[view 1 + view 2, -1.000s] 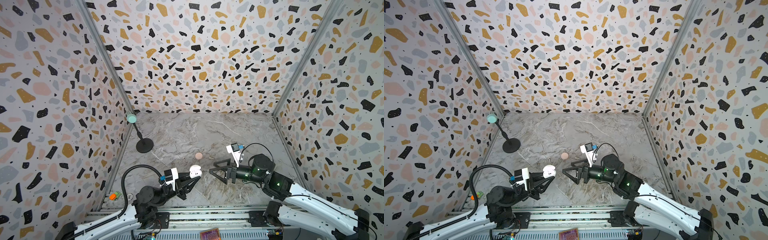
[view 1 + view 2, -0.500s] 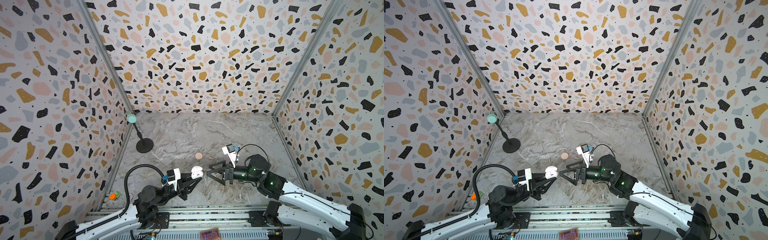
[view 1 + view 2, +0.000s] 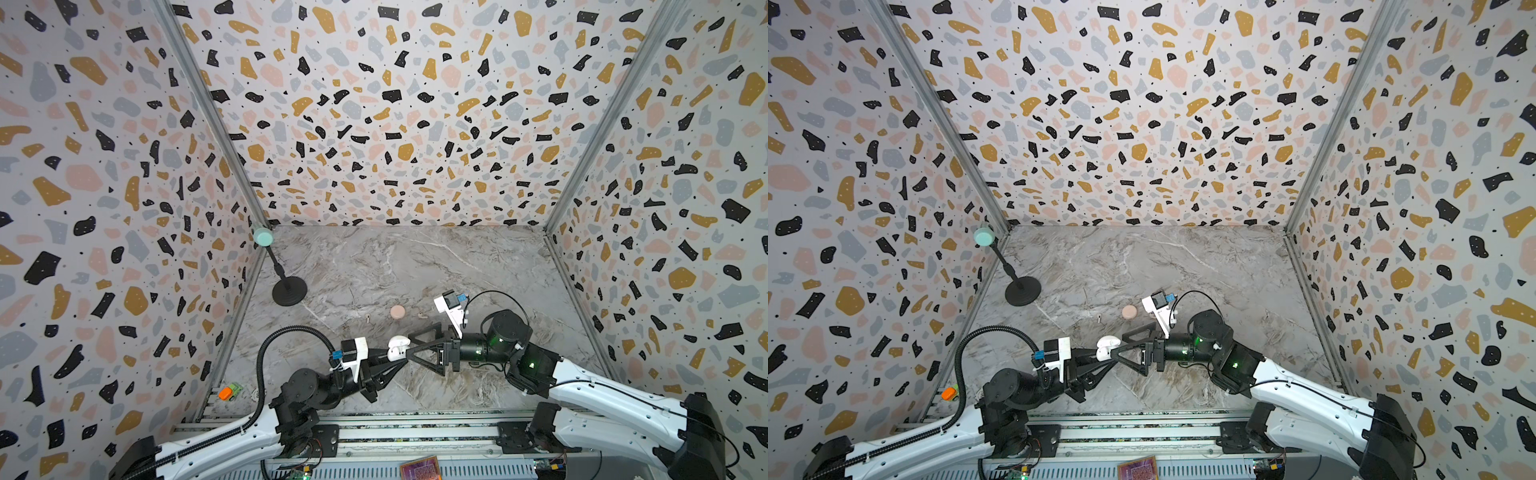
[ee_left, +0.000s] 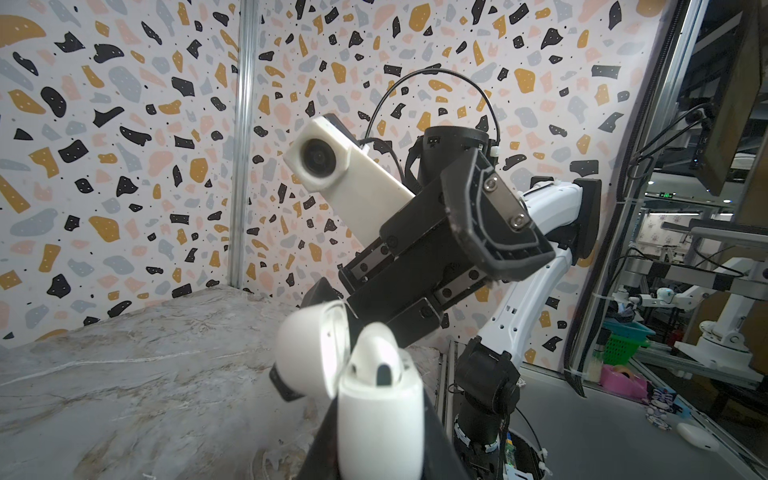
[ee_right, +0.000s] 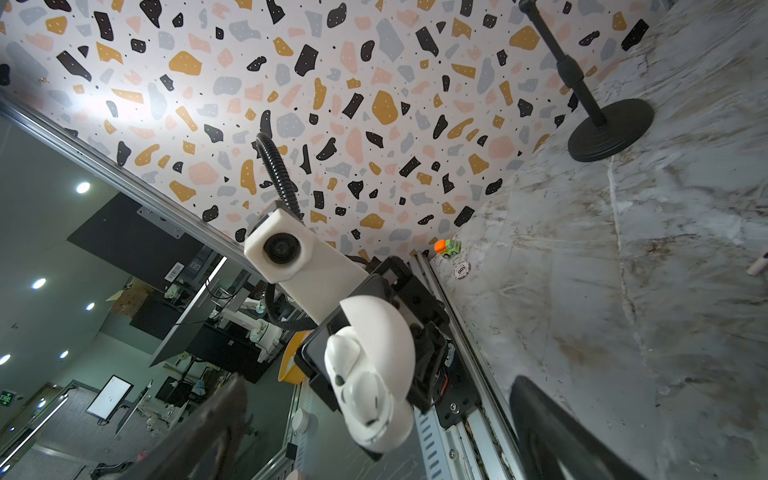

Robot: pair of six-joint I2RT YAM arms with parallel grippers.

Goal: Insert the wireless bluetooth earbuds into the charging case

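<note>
My right hand (image 3: pixel 409 345) has travelled leftward over the last second and now sits right up against the left hand (image 3: pixel 395 360), which has hardly shifted. The left hand is clamped tight on the lower half of the white charging case (image 3: pixel 398 347) and holds it off the tabletop (image 3: pixel 415 270) with the lid (image 4: pixel 311 349) swung open. The right hand is spread as wide as it goes and carries nothing. Its fingertips are level with the case, but I cannot tell whether they touch it.

From the right wrist view, a white earbud (image 5: pixel 343 357) is seated in the case, and there seems to be a second one just beside it. I judge the white set as good as loaded, with only the lid left to close, which is probably why the right hand has come in.

The rest looks undone. The pink case (image 3: pixel 397 311) lies on the tabletop beyond the hands and appears closed. One tiny pale earbud (image 3: pixel 368 318) lies loose near one side of it and another (image 3: pixel 422 316) near the opposite side. I take these for the pink pair, though they are too small for me to be sure of their colour.
</note>
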